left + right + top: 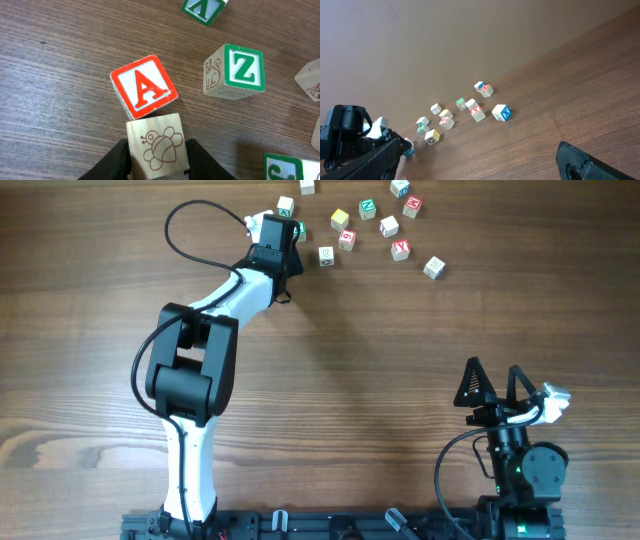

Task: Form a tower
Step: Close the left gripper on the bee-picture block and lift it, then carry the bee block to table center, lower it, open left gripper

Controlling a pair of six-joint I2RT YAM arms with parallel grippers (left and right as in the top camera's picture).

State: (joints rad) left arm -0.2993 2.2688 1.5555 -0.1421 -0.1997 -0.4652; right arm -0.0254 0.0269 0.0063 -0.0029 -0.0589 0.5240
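My left gripper [157, 151] is shut on a pale wooden cube with a bee drawing [159, 142], one black finger pressed to each side. The cube rests low over the table. Just beyond it, touching its far edge, lies a red-bordered A cube [145, 89]. From overhead, the left gripper [278, 228] sits at the far left end of the scattered cubes and hides the bee cube. No tower shows in any view. My right gripper [495, 383] stands open near the front right, nothing between its fingers [577, 160].
A green Z cube [235, 70] lies right of the A cube, with other green-edged cubes [282, 167] nearby. Several loose letter cubes spread along the far edge, among them a yellow one [340, 218], a red Y [401, 249] and a pale one [434, 267].
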